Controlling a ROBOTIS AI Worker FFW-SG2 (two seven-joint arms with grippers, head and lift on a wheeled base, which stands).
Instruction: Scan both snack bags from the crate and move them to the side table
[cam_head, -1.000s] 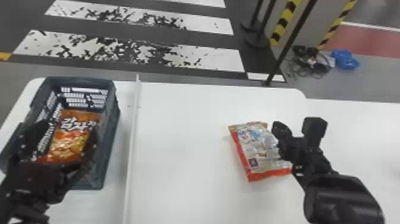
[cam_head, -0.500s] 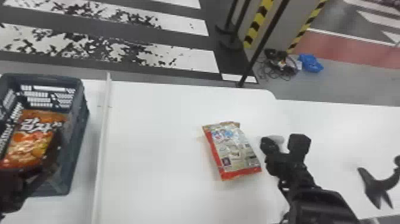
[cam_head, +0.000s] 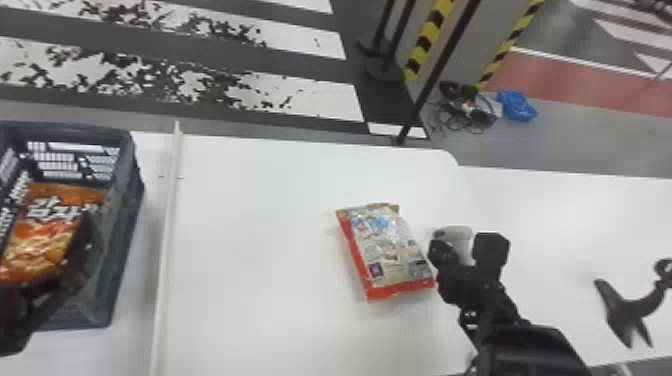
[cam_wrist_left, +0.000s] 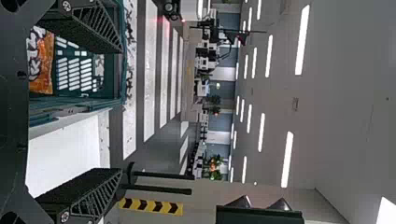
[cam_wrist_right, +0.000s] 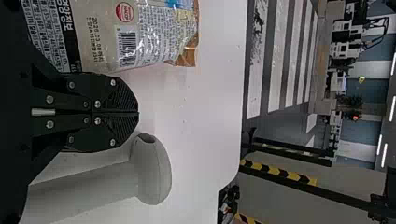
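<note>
Crate: the dark crate (cam_head: 125, 215) sits at the robot's left on the white table (cam_head: 260, 240), slatted sides showing.
Orange snack bag: here it is, the orange snack bag (cam_head: 45, 225), lying inside the crate with its big white lettering up.
Left gripper: and look at the left gripper (cam_head: 80, 260), right over at the crate, a black finger reaching across the opening above the bag. The left wrist view shows the two fingers spread wide, nothing between them, one over the crate and the other out beyond its side.
Red-edged snack bag: out in the middle of the white table lies the red-edged snack bag (cam_head: 387, 250), flat, at a slant, small print and barcode facing up.
Right gripper: just beside that bag's right edge is the right gripper (cam_head: 442, 252), its fingers pressed together with no bag in them; whether it touches the bag, I can't tell.
Grey tool: on the gripper's other side, very near, is a grey tool (cam_head: 457, 240) with a rounded head and a thick handle.
Divider: a long white strip (cam_head: 167, 240) runs between the crate and the red-edged bag.
Far right: a black forked stand (cam_head: 630, 310) on the right-hand white surface (cam_head: 565, 220).
Floor: beyond the tables, striped markings, tangled cables (cam_head: 465, 110) and a blue bundle (cam_head: 517, 105).
</note>
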